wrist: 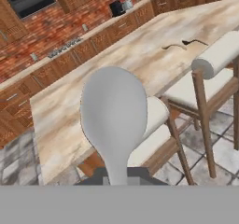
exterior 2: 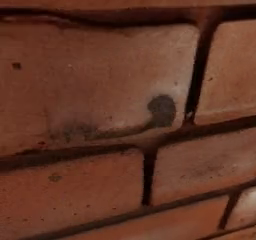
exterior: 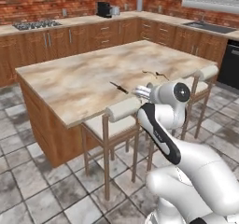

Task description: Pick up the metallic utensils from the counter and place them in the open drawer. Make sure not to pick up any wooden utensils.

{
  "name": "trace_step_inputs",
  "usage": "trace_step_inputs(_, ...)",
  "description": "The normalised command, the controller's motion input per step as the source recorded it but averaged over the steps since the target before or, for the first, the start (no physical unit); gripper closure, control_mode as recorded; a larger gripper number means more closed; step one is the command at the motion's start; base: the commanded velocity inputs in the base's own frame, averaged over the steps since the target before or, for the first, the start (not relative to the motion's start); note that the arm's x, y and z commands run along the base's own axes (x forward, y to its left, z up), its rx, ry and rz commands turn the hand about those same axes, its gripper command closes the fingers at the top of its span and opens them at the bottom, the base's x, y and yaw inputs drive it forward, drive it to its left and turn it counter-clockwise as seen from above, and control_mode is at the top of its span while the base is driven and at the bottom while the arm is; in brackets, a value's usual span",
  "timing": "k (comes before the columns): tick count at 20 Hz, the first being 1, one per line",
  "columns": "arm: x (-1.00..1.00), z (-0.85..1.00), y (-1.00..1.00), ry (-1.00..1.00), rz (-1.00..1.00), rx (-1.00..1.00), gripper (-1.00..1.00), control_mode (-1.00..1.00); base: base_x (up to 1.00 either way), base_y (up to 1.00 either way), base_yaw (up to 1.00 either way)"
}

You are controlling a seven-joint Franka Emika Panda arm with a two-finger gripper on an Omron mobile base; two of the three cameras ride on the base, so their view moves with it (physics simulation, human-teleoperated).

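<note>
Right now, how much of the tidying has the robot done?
Nothing looks put away yet, and I cannot see the drawer. In hand: the gripper is shut on a silver spoon, lifted above the stools. Left: a black-handled knife and two thin pieces lie on the island counter. I cannot tell which of those two is wooden.

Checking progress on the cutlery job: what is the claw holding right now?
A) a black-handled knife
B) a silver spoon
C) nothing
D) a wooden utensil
B: in the hand view the spoon's round silver bowl rises from the shut claw.
</note>
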Motion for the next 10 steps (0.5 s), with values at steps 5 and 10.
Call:
trace_step_inputs(5, 0.00, 0.00, 0.00, 0.00, 0.00, 0.00, 1.00, 1.00, 0.13, 1.00, 0.00)
trace_step_inputs(10, 0.00, 0.00, 0.00, 0.00, 0.00, 0.00, 1.00, 1.00, 0.53, 1.00, 0.00)
